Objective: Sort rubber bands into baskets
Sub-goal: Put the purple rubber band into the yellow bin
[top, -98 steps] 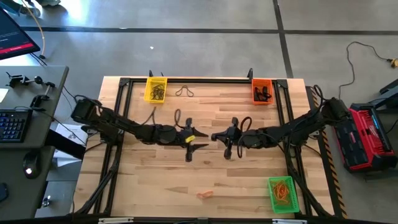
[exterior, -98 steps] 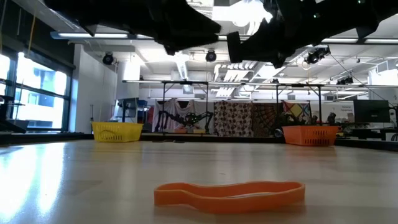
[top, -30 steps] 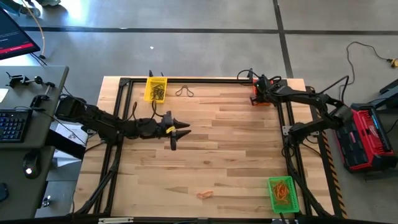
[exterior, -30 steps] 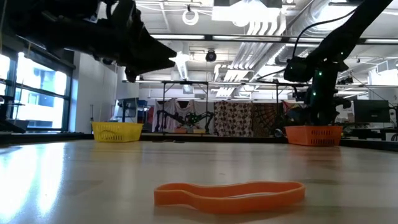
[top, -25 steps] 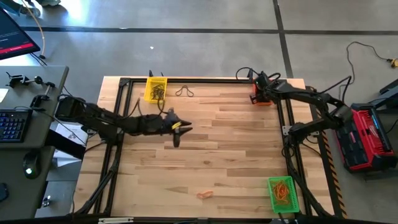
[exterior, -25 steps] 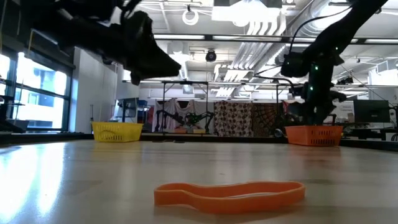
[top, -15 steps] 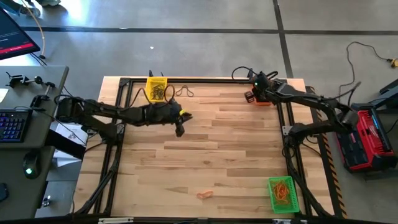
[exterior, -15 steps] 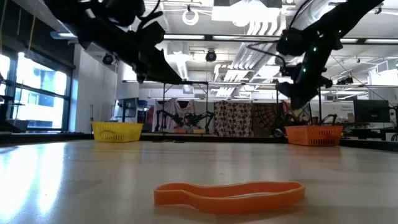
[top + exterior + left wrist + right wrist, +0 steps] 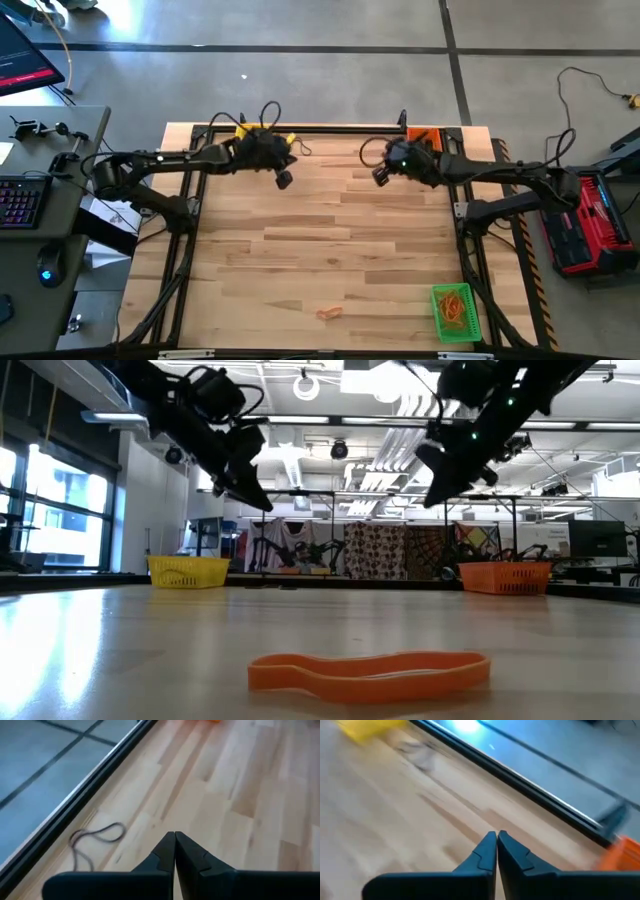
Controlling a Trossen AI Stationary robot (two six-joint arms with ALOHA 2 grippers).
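Note:
Both grippers hang above the table's far half, shut and holding nothing. My left gripper is just right of the yellow basket, which its arm mostly covers in the high view. My right gripper is left of the orange basket. A thin dark rubber band lies flat by the far rail, beyond my left gripper. An orange rubber band lies flat near the front edge. The green basket at the near right holds orange bands.
A black metal frame runs round the tabletop. A red and black case stands on the floor to the right. A desk with a keyboard is to the left. The bare wood lies between the arms and the orange band.
My left gripper has swung toward the far edge and sunk a little, ending beside the yellow basket, and its fingers have shut on nothing. My right gripper has left the orange basket, moving toward the table's left and slightly nearer. The bands on the table have stayed put.

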